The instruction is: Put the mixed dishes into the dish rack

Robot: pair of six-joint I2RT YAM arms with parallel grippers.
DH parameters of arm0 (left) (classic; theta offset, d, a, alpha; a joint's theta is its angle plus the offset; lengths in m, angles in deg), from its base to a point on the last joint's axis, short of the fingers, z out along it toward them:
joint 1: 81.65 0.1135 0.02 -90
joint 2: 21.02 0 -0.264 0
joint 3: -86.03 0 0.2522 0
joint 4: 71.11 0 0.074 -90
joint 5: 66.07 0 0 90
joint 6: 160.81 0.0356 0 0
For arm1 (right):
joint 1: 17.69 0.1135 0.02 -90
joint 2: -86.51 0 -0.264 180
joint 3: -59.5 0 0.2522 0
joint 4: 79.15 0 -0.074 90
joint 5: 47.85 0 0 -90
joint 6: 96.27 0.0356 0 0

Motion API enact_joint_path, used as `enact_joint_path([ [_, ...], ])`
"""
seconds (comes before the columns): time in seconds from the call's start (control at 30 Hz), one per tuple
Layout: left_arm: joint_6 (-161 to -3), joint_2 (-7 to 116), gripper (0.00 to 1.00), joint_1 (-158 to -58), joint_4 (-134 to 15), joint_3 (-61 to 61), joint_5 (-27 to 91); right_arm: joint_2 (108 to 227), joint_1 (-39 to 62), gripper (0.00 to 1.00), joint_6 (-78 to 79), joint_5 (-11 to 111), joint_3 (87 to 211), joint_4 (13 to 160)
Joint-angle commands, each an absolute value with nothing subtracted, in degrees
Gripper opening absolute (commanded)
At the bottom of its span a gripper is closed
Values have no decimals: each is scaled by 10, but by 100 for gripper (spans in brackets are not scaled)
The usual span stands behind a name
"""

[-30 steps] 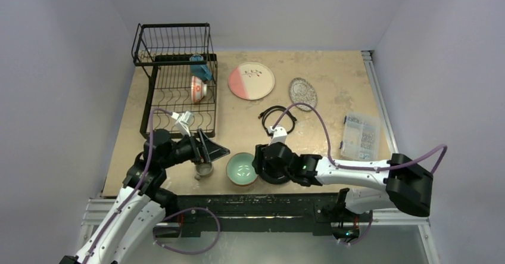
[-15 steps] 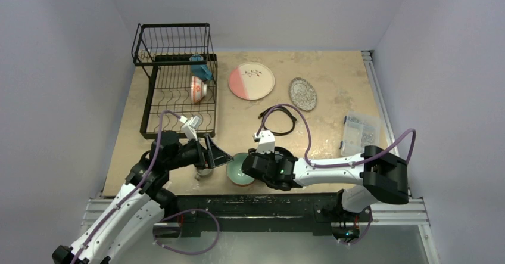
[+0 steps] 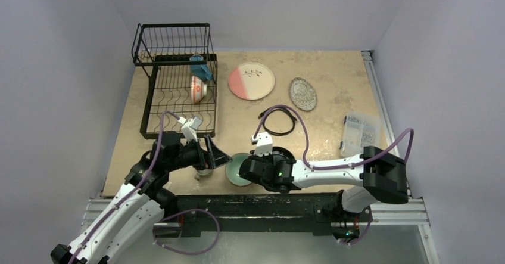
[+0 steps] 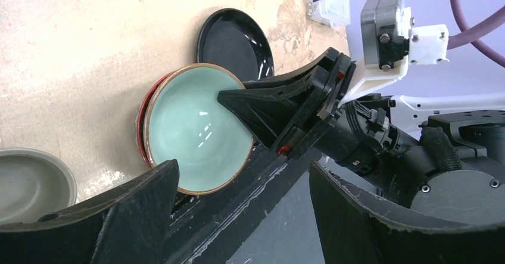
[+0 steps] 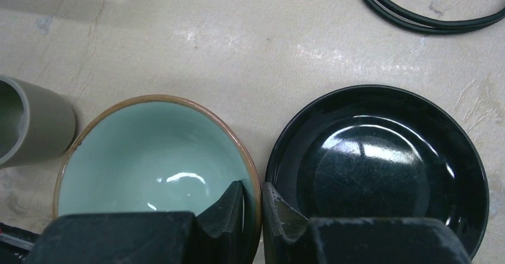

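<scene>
Black right pincer point(image 5: 253, 213): clamped on the right rim of the mint-green bowl point(image 5: 155, 157), one finger inside the glaze, the other outside, rim pinched between. Cannot tell whether the bowl sits flat or tips.

Bowl at the near edge of the worktop point(image 3: 333, 67). To its right, the black plate point(image 5: 381, 168), flat and glossy, rim very close to the bowl's; touching or not, cannot tell. To its left, the small grey cup point(image 5: 30, 127), upright, just beside the bowl.

Wide-spread left pincer point(image 3: 211, 155): grips nothing, hangs well above the cup, aimed across the bowl toward the right pincer. In its wrist view, cup outside the left finger.

Further out:
- Black coiled cable point(image 3: 279, 121) beyond the black plate, loose on the worktop.
- Clear parts box point(image 3: 361, 132) near the right edge.
- Pink-and-white large plate point(image 3: 251, 80) and speckled grey small plate point(image 3: 302, 93) lying flat toward the far side, near each other but apart.
- Black wire dish rack point(image 3: 172, 91) at the far-left corner. Red-patterned bowl point(image 3: 198, 89) on edge in the lower slotted tray, right-hand side. Blue mug point(image 3: 201, 68) just beyond it, at the foot of the raised basket.
</scene>
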State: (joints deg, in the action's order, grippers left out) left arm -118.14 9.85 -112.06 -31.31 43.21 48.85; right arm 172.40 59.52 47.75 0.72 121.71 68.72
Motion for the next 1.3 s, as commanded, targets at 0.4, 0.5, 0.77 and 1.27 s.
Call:
enact_joint_path([
  [0.4, -1113, 91, 79, -1124, -274, 356, 464, 1554, 598, 0, 441, -30, 1197, 716],
  [0.5, -1099, 105, 79, -1125, -262, 335, 465, 1532, 597, 0, 432, -30, 1165, 756],
  [0.77, -1108, 132, 79, -1140, -299, 341, 482, 1546, 595, 0, 454, -21, 1153, 764],
  [1.27, -1098, 216, 78, -1260, -345, 339, 430, 1517, 483, 0, 463, 175, 1064, 906],
])
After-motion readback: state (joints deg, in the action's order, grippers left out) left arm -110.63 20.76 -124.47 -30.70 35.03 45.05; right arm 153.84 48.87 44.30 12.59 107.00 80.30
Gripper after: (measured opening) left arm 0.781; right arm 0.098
